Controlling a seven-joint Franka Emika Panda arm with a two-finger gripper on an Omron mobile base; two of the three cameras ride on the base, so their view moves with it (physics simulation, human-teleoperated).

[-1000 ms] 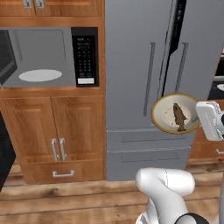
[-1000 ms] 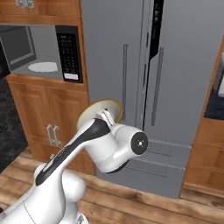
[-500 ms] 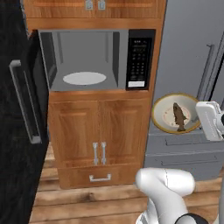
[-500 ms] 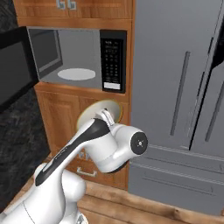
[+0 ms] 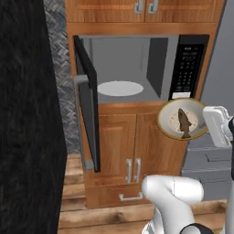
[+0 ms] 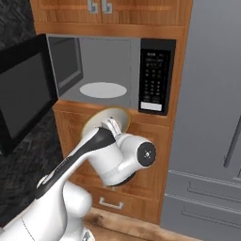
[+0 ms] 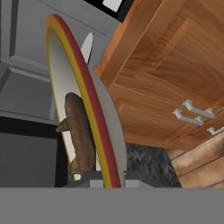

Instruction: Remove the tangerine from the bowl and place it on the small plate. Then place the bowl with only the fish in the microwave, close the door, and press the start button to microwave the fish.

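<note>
Cream-tan bowl point(image 5: 183, 119) carrying the fish point(image 5: 184, 123), gripped at its rim by the end effector point(image 7: 103, 177), right of centre in the left base view; microwave point(image 5: 141, 68) door point(image 5: 87, 100) open.

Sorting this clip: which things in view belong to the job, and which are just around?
Job: bowl with the fish in it, gripped by the hand; microwave and its open door.

Just around: wooden cabinets, fridge, drawer handle.

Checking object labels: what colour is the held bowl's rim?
Yellow with a red edge, on the bowl, clearest in the hand view.
</note>
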